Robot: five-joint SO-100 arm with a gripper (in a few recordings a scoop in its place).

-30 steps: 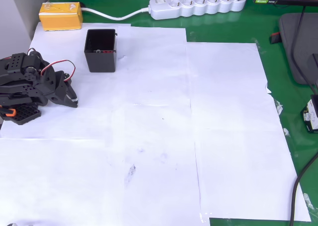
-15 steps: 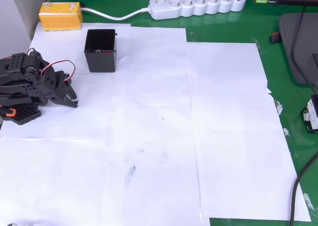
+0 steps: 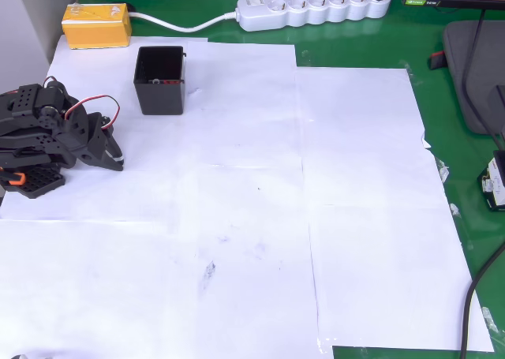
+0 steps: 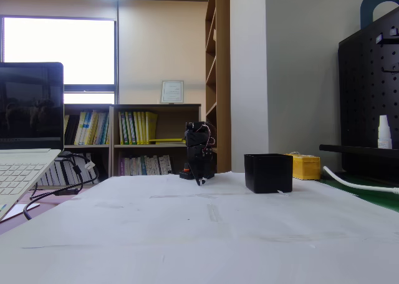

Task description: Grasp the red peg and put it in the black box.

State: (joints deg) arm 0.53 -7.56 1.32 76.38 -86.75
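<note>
Inside the upright black box (image 3: 160,80) a red peg (image 3: 169,82) seemingly lies; gripper (image 3: 117,160) closed, empty

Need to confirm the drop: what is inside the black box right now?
In the overhead view, a small red spot, likely the red peg, lies inside the black box beside something pale. The box's near wall hides part of the floor. The fixed view shows only its outer walls.
</note>
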